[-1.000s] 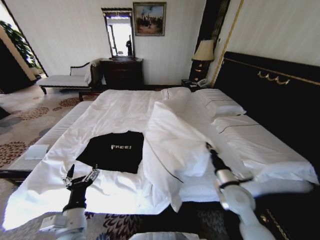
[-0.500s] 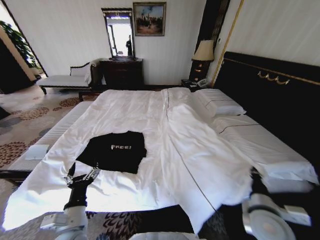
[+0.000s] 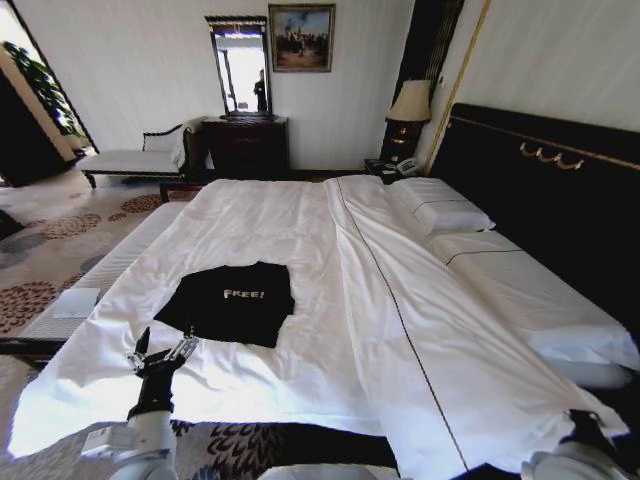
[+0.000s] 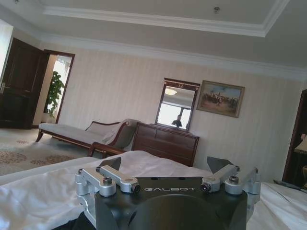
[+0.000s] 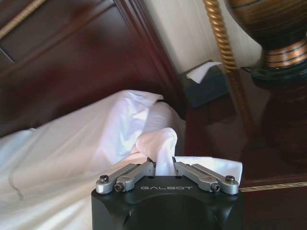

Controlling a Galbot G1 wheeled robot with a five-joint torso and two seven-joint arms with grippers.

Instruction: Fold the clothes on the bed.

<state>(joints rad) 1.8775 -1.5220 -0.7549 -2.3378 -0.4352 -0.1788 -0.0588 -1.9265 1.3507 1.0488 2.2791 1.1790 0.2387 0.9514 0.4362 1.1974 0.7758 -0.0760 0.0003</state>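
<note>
Your right hand (image 5: 163,168) is clenched on a bunched fold of the white duvet (image 5: 158,143); the fabric rises in a peak from between the two fingers, which meet around it. In the head view this hand sits at the bed's near right corner (image 3: 590,440), partly hidden by the duvet's edge (the dark gripper and white forearm show). Beside it in the wrist view stand the dark headboard (image 5: 72,52), a nightstand (image 5: 240,143) with a tissue box (image 5: 204,84), and the base of a brass lamp (image 5: 273,33).

Your left hand (image 3: 160,352) is released, fingers spread wide, holding nothing. It hovers over the near left edge of the bed (image 3: 90,385), just short of the black T-shirt (image 3: 232,302).

The T-shirt lies flat on the duvet, on the left half of the bed, with its white "FREE!" lettering facing up. Nothing lies between your left hand and the shirt. A pale bench (image 3: 80,285) runs along the bed's left side, with a small white pad (image 3: 76,302) on it.
</note>
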